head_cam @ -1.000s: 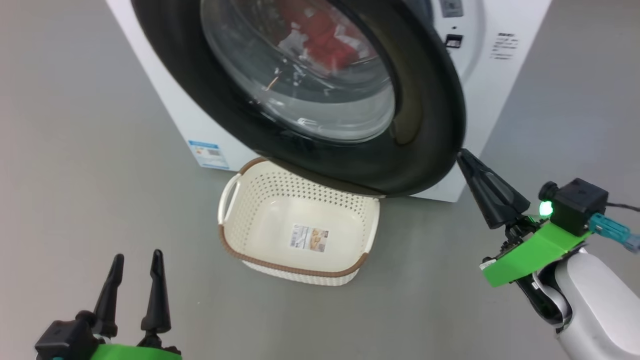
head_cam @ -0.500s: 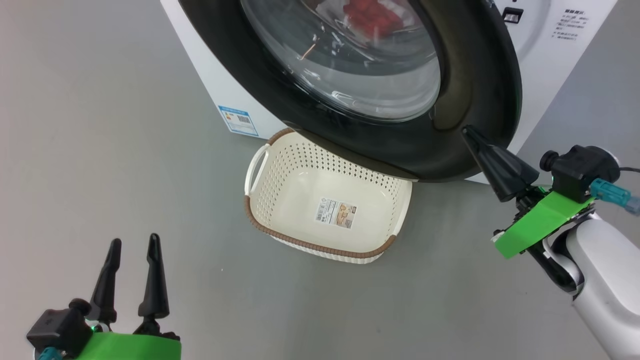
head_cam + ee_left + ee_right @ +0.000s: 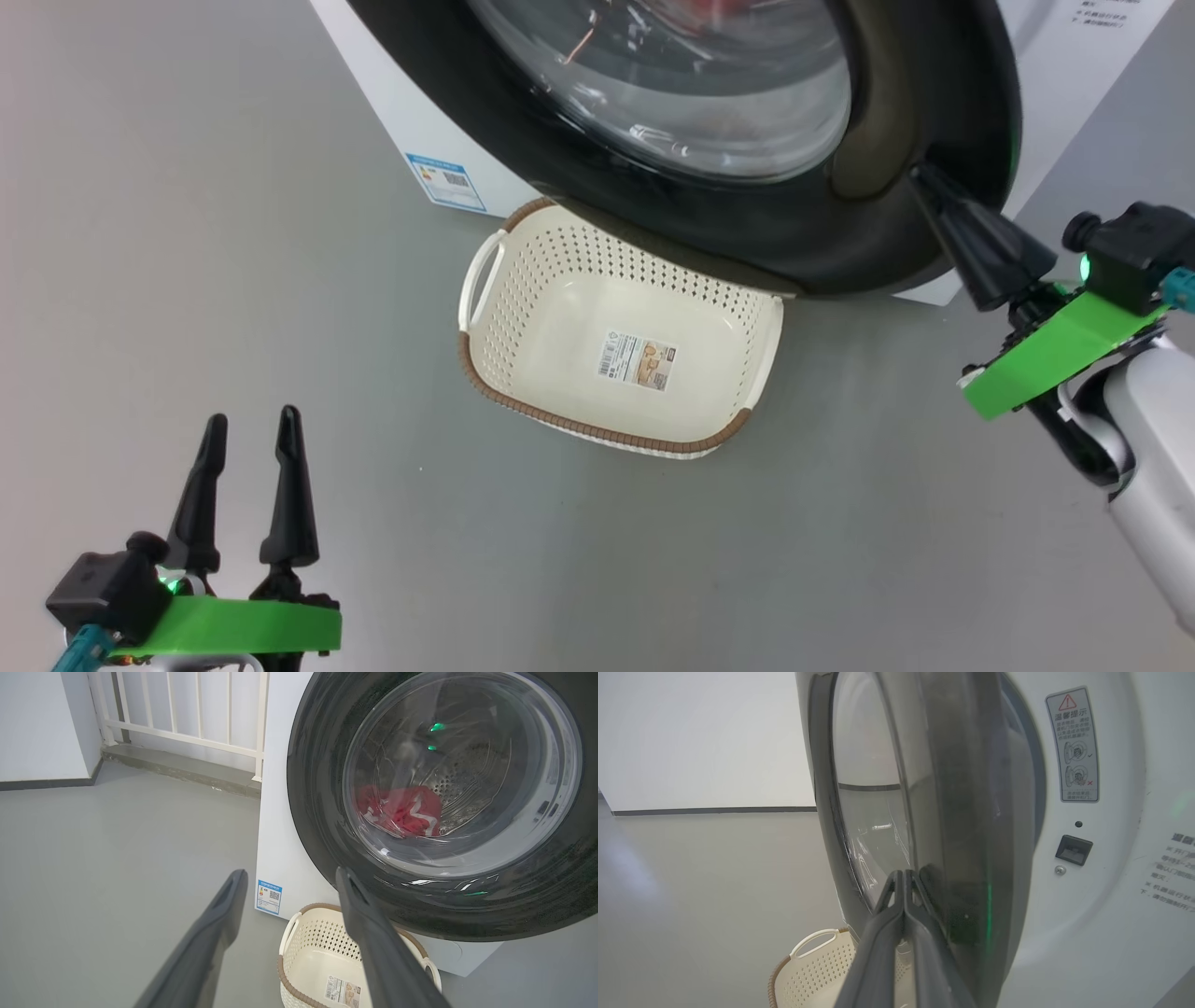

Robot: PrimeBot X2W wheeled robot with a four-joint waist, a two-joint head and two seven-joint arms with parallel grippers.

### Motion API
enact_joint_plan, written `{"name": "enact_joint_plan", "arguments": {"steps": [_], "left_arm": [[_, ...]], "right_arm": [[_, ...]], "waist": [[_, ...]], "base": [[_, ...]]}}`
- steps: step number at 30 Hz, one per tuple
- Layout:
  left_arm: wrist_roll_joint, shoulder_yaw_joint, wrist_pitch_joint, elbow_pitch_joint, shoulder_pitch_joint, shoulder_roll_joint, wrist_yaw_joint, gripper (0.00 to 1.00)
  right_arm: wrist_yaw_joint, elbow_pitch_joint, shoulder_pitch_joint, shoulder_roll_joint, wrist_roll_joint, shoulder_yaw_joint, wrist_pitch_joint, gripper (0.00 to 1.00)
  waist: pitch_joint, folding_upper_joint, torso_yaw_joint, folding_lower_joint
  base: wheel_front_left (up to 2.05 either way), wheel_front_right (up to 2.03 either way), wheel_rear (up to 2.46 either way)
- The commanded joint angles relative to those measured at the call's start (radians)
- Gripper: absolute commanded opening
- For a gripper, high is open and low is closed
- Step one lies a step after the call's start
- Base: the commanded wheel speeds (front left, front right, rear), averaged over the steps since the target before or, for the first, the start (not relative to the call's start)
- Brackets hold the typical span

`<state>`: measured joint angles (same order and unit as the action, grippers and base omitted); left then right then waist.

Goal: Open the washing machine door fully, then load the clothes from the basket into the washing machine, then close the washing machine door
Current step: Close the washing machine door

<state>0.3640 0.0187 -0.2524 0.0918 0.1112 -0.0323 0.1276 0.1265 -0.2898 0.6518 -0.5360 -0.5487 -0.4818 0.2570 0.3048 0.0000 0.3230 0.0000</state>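
Head camera has moved: whole head view shifts, the basket (image 3: 597,431) now sits higher and further right in it, and the washing machine (image 3: 1064,84) is cropped more at the top edge. Right claw (image 3: 920,173) has moved down and forward against the door. Its pressed-together tip was at the lower outer edge of the washing machine door (image 3: 653,233); it now rests on the rim's face. The door's free edge reaches further right of the basket and looks swung slightly nearer the machine front.

Grey floor (image 3: 187,233) carries the basket (image 3: 523,299) (cream, brown-rimmed) just before the washing machine (image 3: 425,149).
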Motion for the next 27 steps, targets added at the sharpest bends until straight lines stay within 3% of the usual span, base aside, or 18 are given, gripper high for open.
{"name": "enact_joint_plan", "arguments": {"steps": [1, 27], "left_arm": [[0.008, -0.031, -0.009, -0.028, 0.023, -0.018, 0.003, 1.0], [0.035, 0.004, -0.009, -0.052, 0.087, -0.018, -0.016, 1.0]], "right_arm": [[0.004, 0.014, 0.011, -0.02, -0.006, 0.009, 0.005, 0.0], [0.004, -0.136, 0.341, -0.105, -0.027, 0.046, 0.005, 0.0]], "waist": [[0.013, 0.0, 0.004, 0.0], [0.139, 0.0, 0.039, 0.0]], "base": [[0.0, 0.0, 0.0], [0.0, 0.0, 0.0]]}}
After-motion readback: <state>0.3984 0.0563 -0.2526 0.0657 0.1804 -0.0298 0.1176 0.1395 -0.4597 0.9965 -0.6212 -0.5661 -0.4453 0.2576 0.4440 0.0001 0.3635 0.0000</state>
